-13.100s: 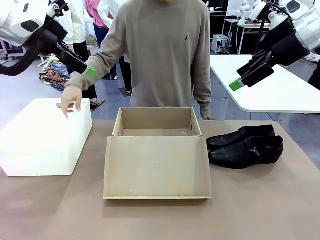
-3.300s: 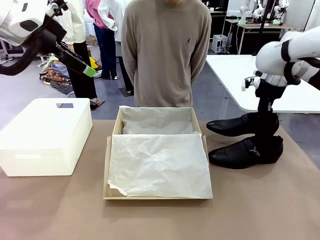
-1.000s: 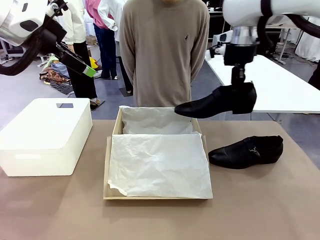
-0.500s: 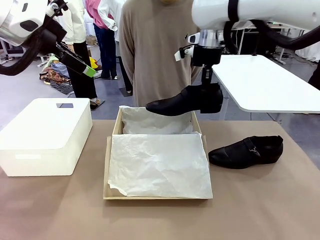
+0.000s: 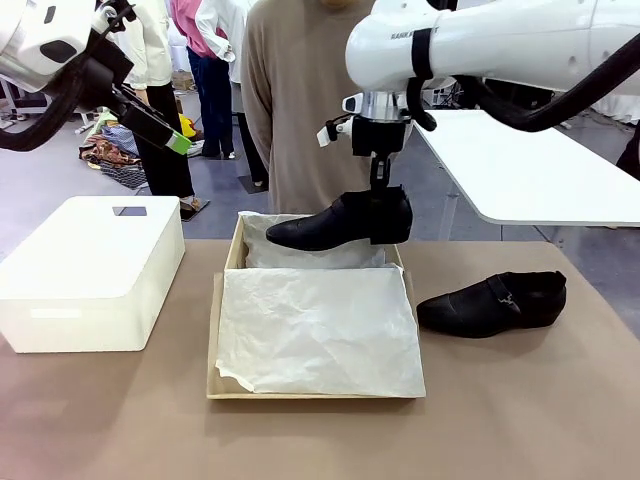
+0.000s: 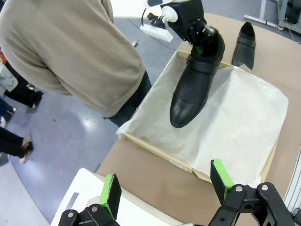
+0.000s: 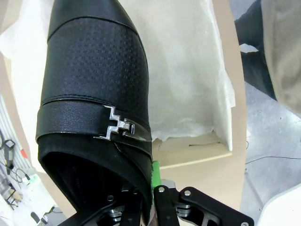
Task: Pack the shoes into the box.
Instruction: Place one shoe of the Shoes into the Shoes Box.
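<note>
My left fingers [image 5: 180,143] hang spread and empty, raised toward the white box [image 5: 90,270] at the left. Mid-tabletop [image 5: 520,400] sits the cardboard shoebox [image 5: 213,340], lined with white tissue paper [image 5: 320,330] — over its far half my right fingers [image 5: 381,190] clamp one black dress shoe [image 5: 330,225] at the heel opening, toe pointing left. The other shoe [image 5: 490,303] lies on the tabletop just right of the shoebox.

The right arm [image 5: 480,45] comes in from the upper right of the front view to top centre, its wrist bent straight down. The right gripper [image 5: 383,192] points downward, fingers pinched on the heel rim of a black shoe [image 5: 335,222]. The left arm [image 5: 45,45] sits in the upper left corner, with the left gripper [image 5: 178,141] angled down toward the right and its green pads [image 6: 111,192] spread wide apart.
</note>
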Robot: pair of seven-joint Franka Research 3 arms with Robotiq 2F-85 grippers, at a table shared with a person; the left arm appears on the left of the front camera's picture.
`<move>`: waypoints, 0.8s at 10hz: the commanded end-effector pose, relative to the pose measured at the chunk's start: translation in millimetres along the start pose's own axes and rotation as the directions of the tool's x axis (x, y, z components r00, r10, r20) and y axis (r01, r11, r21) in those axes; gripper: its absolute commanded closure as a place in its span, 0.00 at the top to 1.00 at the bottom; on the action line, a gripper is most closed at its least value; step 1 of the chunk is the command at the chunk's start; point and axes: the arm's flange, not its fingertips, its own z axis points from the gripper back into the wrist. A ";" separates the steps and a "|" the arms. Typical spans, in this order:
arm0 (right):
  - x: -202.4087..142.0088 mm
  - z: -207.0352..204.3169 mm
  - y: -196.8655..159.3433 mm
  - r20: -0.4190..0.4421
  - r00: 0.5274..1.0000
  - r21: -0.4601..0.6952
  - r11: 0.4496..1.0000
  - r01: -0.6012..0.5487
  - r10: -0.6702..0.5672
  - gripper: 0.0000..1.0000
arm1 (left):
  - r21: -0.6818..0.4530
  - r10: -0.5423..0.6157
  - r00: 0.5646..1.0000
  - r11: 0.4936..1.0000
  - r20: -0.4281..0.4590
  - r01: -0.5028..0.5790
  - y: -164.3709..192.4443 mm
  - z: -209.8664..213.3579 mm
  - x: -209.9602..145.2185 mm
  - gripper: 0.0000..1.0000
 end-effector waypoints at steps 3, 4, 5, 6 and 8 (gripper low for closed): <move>27.2 -1.9 -13.7 -0.023 0.999 -0.019 1.000 0.025 -0.025 0.00 | -0.012 0.004 1.000 1.000 0.012 -0.004 0.1 1.0 -1.4 1.00; 29.6 -4.9 -15.9 -0.020 0.999 -0.014 1.000 0.027 -0.027 0.00 | -0.012 0.004 1.000 1.000 0.012 -0.004 0.1 1.0 -1.4 1.00; 32.5 -8.9 -18.1 -0.016 1.000 -0.007 1.000 0.026 -0.026 0.00 | -0.012 0.004 1.000 1.000 0.012 -0.004 0.1 1.0 -1.4 1.00; 35.0 -14.3 -19.3 -0.004 1.000 -0.005 1.000 0.025 -0.025 0.00 | -0.012 0.004 1.000 1.000 0.012 -0.004 0.1 1.0 -1.4 1.00; 38.4 -27.9 -20.2 0.037 0.999 -0.002 1.000 0.014 -0.014 0.00 | -0.012 0.004 1.000 1.000 0.012 -0.004 0.1 1.0 -1.4 1.00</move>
